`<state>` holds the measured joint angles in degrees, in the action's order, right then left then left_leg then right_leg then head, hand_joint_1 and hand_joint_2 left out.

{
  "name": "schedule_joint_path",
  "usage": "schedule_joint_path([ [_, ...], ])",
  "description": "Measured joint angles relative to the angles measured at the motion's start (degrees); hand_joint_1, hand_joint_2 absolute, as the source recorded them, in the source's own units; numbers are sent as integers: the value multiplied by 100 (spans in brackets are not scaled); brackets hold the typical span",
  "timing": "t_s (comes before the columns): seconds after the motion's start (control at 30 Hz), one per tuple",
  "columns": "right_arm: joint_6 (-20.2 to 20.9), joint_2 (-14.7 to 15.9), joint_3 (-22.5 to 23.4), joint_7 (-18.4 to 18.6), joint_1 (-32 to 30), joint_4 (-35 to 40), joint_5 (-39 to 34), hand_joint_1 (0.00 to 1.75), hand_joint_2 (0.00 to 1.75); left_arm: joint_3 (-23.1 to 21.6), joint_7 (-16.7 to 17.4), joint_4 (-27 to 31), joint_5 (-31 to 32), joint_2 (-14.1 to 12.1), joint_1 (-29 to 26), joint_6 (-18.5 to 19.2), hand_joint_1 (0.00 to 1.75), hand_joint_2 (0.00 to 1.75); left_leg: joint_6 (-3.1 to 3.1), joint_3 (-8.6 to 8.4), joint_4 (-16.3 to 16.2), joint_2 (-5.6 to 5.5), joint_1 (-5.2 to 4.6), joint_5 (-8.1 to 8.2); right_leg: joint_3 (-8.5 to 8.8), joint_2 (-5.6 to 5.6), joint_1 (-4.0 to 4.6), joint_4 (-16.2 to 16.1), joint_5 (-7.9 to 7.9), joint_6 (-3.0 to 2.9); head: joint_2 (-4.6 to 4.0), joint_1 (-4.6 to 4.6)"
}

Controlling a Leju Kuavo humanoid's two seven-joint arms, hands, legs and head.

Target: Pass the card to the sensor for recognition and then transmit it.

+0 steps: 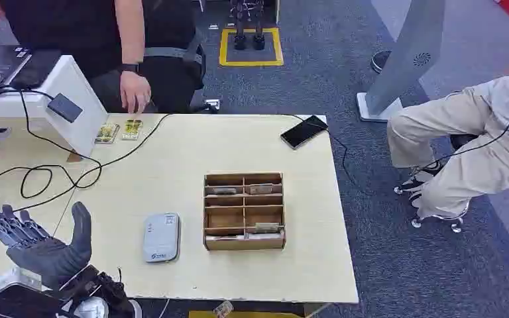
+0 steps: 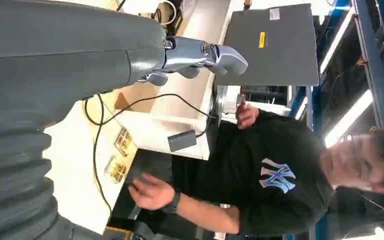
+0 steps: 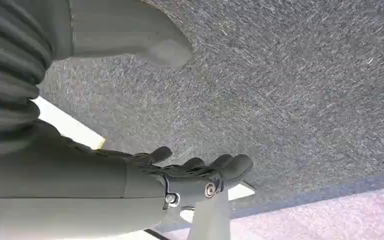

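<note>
Two gold cards (image 1: 107,132) (image 1: 131,129) lie at the table's far edge, just below a person's hand (image 1: 134,93). The left wrist view shows the same cards (image 2: 122,141) (image 2: 116,169) near that person's hand (image 2: 150,192). A white card reader (image 1: 161,237) lies flat near the front of the table. A small black sensor (image 1: 65,106) (image 2: 182,140) is mounted on a slanted white stand (image 1: 83,122). My left hand (image 1: 36,242) hovers over the front left corner, fingers spread and empty. My right hand (image 3: 195,172) hangs over grey carpet, holding nothing.
A wooden compartment box (image 1: 244,211) with a few cards stands right of the reader. A black phone (image 1: 303,131) lies at the far right, cabled. Black cables (image 1: 40,175) loop over the left side. A second person (image 1: 477,146) sits to the right.
</note>
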<state>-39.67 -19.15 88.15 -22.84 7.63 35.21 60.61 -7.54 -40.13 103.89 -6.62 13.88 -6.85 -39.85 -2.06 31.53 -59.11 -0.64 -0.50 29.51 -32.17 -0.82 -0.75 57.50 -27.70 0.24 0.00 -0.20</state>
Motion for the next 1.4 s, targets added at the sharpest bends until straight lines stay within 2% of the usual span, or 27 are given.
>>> schedule_joint_path([
  [0.13,0,0,2,0,0,0,0,0,175,0,0,-22,99,0,-2,0,0,175,0,0,0,0,0,0,0,0,0,0,0,0,0,-2],
  [0.23,0,0,0,-11,0,-4,15,0,175,13,0,-46,871,11,-2,0,0,175,0,0,0,0,0,0,0,0,0,0,0,0,0,0],
  [0.4,0,7,2,-28,1,-28,20,0,175,15,0,-103,1091,11,4,-4,0,175,0,0,0,0,0,0,0,0,0,0,0,0,0,0],
  [0.63,0,24,0,-63,2,-89,120,0,175,39,0,-147,2070,15,13,-9,0,175,0,0,0,0,1,0,0,0,0,0,0,0,0,-2],
  [0.7,0,28,0,-105,4,-116,190,0,175,173,0,-142,2874,20,-5,-9,0,175,0,0,0,0,1,0,0,-1,0,0,0,0,0,0],
  [0.77,0,35,0,-157,5,-164,322,0,175,398,7,-124,4200,42,-39,-9,0,175,0,-2,0,1,1,0,-1,-2,0,0,0,-1,0,-2],
  [0.83,0,48,0,-168,11,-231,446,0,175,622,172,-33,5497,61,-83,-18,0,175,0,-2,0,1,1,0,-1,-3,0,0,-1,-1,0,0],
  [0.9,0,57,0,-164,22,-277,501,0,175,735,290,13,5986,68,-92,-24,0,175,0,-2,0,1,0,0,-3,-3,0,0,-1,-1,0,0],
  [1.23,0,63,0,-109,42,-363,581,0,175,922,717,199,6717,87,-108,-26,0,175,1,-2,0,2,1,0,-2,-3,1,1,-1,-1,0,-2],
  [1.4,0,66,0,-98,44,-369,581,0,175,949,835,262,6841,90,-109,-26,0,175,0,-2,0,2,1,0,-3,-3,0,0,-1,-1,0,-2],
])
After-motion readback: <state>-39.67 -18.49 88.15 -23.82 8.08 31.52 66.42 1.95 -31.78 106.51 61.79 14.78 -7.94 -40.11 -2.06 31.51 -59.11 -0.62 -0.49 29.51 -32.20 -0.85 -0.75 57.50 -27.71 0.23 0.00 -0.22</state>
